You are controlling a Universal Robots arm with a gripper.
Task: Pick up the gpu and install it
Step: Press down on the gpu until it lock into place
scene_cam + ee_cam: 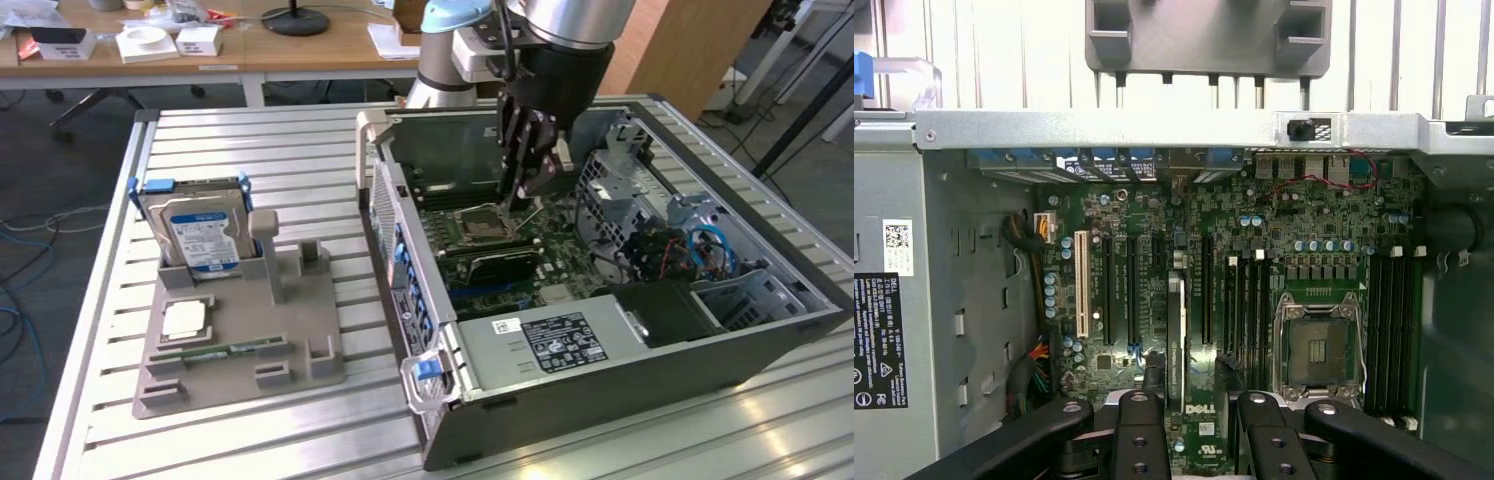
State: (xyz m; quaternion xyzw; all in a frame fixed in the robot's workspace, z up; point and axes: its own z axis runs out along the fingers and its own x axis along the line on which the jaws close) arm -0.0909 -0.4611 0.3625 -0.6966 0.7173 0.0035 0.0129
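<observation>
The gpu [1176, 340] stands on edge in a long slot of the motherboard [1114, 220], a few slots away from the empty CPU socket [1319, 345]. In the exterior view the gpu [497, 265] is a dark upright plate inside the open computer case [400, 215]. My gripper [523, 188] hangs inside the case, above the board and higher than the card. In the wrist view the gripper [1199, 425] is open, its black fingers [1139, 440] standing either side of the card's line with a gap to it. Nothing is held.
A grey parts holder [300, 330] on the slatted table carries a silver hard drive [200, 235], a CPU chip [184, 318] and a green memory stick [220, 352]. The power supply [561, 340], drive cages [627, 180] and blue cables [707, 245] crowd the case interior.
</observation>
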